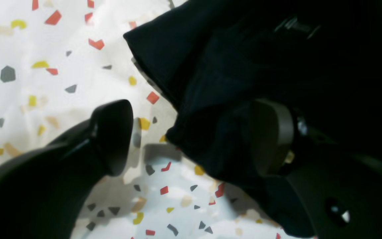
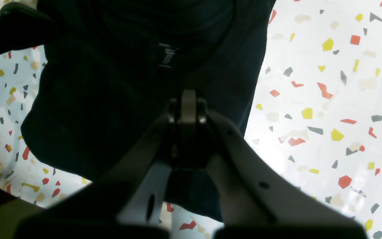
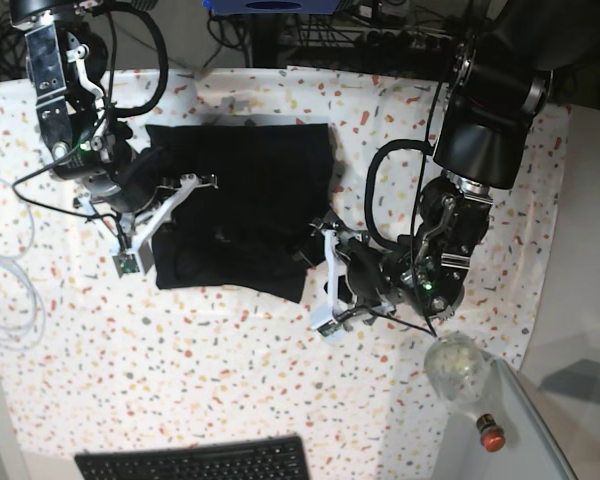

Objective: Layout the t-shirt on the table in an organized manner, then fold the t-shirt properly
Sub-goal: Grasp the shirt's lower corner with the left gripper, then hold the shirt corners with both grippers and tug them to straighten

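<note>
The black t-shirt (image 3: 240,190) lies partly bunched on the speckled table (image 3: 180,350). In the base view my right gripper (image 3: 190,190) is at the shirt's left side. In the right wrist view my right gripper (image 2: 188,106) is shut, hovering over the t-shirt (image 2: 111,99) just below its pale label (image 2: 167,56). My left gripper (image 3: 320,283) is at the shirt's lower right corner. In the left wrist view my left gripper (image 1: 191,136) stands open. A fold of t-shirt (image 1: 244,66) drapes against one finger (image 1: 270,132), while the other finger (image 1: 111,132) hangs over the bare table (image 1: 45,66).
A black keyboard (image 3: 195,462) lies at the table's front edge. A clear round jar (image 3: 452,365) and a red-capped bottle (image 3: 490,438) stand at the front right, by a grey panel. A white cable (image 3: 10,290) loops at the left edge. Wires and equipment crowd the far edge.
</note>
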Controlling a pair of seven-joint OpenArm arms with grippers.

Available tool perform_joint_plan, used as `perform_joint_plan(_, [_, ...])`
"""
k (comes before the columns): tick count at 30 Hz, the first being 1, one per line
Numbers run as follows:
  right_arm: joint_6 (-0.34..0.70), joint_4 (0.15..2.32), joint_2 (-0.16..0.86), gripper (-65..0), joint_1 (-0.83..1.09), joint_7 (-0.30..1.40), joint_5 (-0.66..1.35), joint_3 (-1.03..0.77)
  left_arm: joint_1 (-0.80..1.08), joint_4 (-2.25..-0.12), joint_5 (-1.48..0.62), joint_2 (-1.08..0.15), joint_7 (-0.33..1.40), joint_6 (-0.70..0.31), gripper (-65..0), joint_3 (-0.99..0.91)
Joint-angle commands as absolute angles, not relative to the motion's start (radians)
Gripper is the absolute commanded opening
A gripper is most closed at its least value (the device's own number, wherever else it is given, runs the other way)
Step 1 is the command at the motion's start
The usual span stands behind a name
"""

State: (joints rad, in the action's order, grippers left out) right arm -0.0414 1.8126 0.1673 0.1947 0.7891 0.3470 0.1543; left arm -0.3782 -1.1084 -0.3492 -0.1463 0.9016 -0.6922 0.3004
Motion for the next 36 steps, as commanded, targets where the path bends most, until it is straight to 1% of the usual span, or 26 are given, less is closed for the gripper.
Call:
perform_joint_plan(1, [-0.038, 1.830, 0.171, -65.0, 0.183, 0.773, 0.351, 0.150, -0.403, -1.121, -0.366, -0.145, 0.886, -0.698, -14.0, 0.315])
perform_joint_plan(5, [-0.038, 1.830, 0.171, -65.0, 0.183, 0.774, 0.351, 0.150, -0.401, -1.119, -0.367, -0.145, 0.881, -0.698, -14.2, 0.390])
perform_joint_plan(12, [-0.038, 1.831, 0.171, -65.0, 0.203, 0.771, 0.351, 0.150, -0.404, -1.053, -0.367, -0.143, 0.877, -0.698, -14.6, 0.395])
perform_joint_plan(13, [-0.038, 1.831, 0.171, -65.0, 0.203, 0.771, 0.351, 0.150, -0.404, -1.059, -0.367, -0.143, 0.877, -0.698, -16.6, 0.395])
perform_joint_plan(14, [-0.038, 1.831, 0.171, -65.0, 0.203, 0.771, 0.351, 0.150, -0.404, -1.064, -0.367, -0.143, 0.877, -0.698, -20.4, 0.395])
perform_joint_plan(16, [-0.038, 1.831, 0.171, -65.0, 0.203, 0.771, 0.351, 0.150, -0.404, -1.064, -0.367, -0.142, 0.877, -0.698, -30.3, 0.395])
perform_joint_plan(17, [-0.038, 1.831, 0.171, -65.0, 0.203, 0.771, 0.351, 0.150, -0.404, -1.064, -0.367, -0.142, 0.877, -0.698, -36.2, 0.394])
perform_joint_plan(20, [-0.038, 1.831, 0.171, -65.0, 0.203, 0.771, 0.351, 0.150, -0.417, -1.061, -0.367, -0.128, 0.877, -0.698, -50.0, 0.394])
perform_joint_plan(25, [-0.038, 1.831, 0.171, -65.0, 0.203, 0.771, 0.351, 0.150, -0.418, -1.082, -0.367, -0.120, 0.885, -0.698, -64.2, 0.394])
perform_joint_plan(26, [-0.038, 1.831, 0.171, -65.0, 0.203, 0.771, 0.351, 0.150, -0.417, -1.109, -0.367, -0.120, 0.885, -0.698, -65.0, 0.394])
perform_joint_plan(30, [-0.038, 1.831, 0.171, -65.0, 0.203, 0.771, 0.351, 0.150, -0.406, -1.213, -0.369, -0.120, 0.911, -0.698, -65.0, 0.395])
perform_joint_plan(32, [-0.038, 1.831, 0.171, -65.0, 0.203, 0.771, 0.351, 0.150, -0.410, -1.239, -0.369, -0.120, 0.947, -0.698, -65.0, 0.395])
perform_joint_plan(36, [-0.038, 1.831, 0.171, -65.0, 0.200, 0.771, 0.351, 0.150, -0.418, -1.250, -0.364, -0.102, 0.952, -0.698, -65.0, 0.394])
